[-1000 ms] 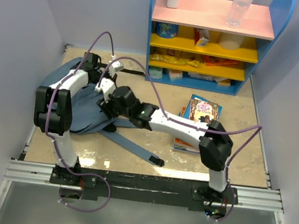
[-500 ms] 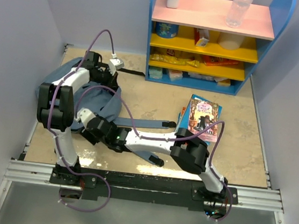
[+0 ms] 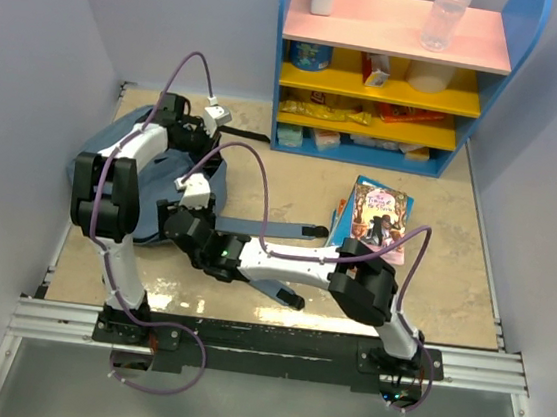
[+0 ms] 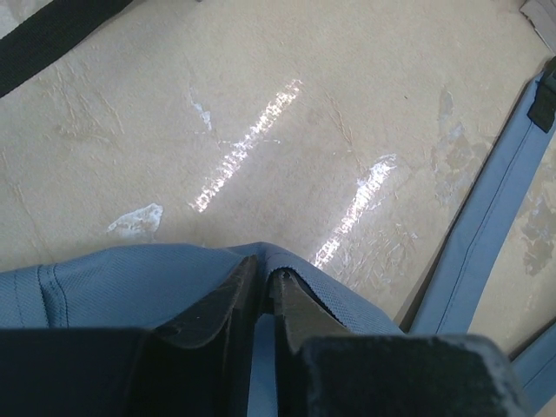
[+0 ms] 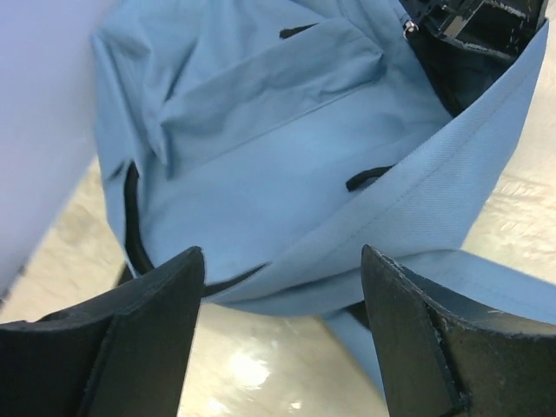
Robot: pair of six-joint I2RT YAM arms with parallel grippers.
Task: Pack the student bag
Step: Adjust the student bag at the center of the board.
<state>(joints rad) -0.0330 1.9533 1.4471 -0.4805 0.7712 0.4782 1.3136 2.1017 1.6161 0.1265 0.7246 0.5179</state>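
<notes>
The student bag (image 3: pixel 152 190) lies slumped at the table's left, a grey-blue backpack with one padded strap (image 3: pixel 268 230) trailing right. My left gripper (image 4: pixel 263 268) is at the bag's far right rim, its jaws pinched on a fold of the blue fabric (image 4: pixel 130 287). My right arm stretches across the table's front to the bag's near edge. There the right gripper (image 5: pixel 282 261) stands wide open over the bag's lower hem (image 5: pixel 261 148), with nothing between its fingers (image 5: pixel 143 304). In the top view the right gripper (image 3: pixel 171 219) sits just in front of the bag.
A stack of colourful books (image 3: pixel 373 219) lies at the right of the table. A blue shelf unit (image 3: pixel 395 71) with snacks and bottles stands at the back. A second strap (image 3: pixel 271 288) lies near the front edge. Walls close in on the left.
My right gripper has swung from above the bag's middle down to its near edge and opened wider. The left gripper now pinches the fabric.
</notes>
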